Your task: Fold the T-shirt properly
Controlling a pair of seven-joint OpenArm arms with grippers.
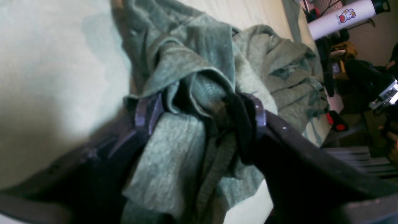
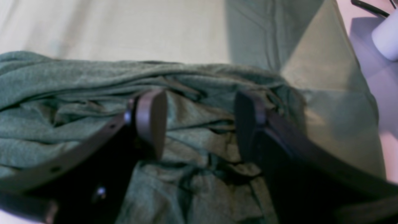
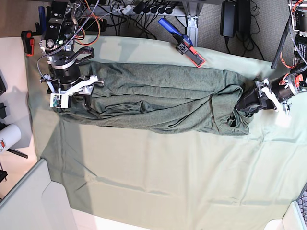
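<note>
The T-shirt [image 3: 158, 100], dark olive-green and wrinkled, lies stretched in a long band across the back of the table. My left gripper [image 3: 248, 101] is at its right end. In the left wrist view its jaws stand wide apart, so the left gripper [image 1: 202, 112] is open, with a thick bunch of the T-shirt [image 1: 192, 56] filling the gap and draping toward the camera. My right gripper [image 3: 85, 98] is at the shirt's left end. The right gripper [image 2: 200, 115] is open too, its fingers just over the crumpled T-shirt [image 2: 62, 93], nothing pinched.
A pale mint-green table cloth [image 3: 168, 167] covers the table. A blue and red tool [image 3: 184, 40] lies at the back edge, with cables behind it. A white cylinder [image 3: 7, 136] stands off the left edge, and a red clamp [image 3: 29, 40] sits at the back left corner.
</note>
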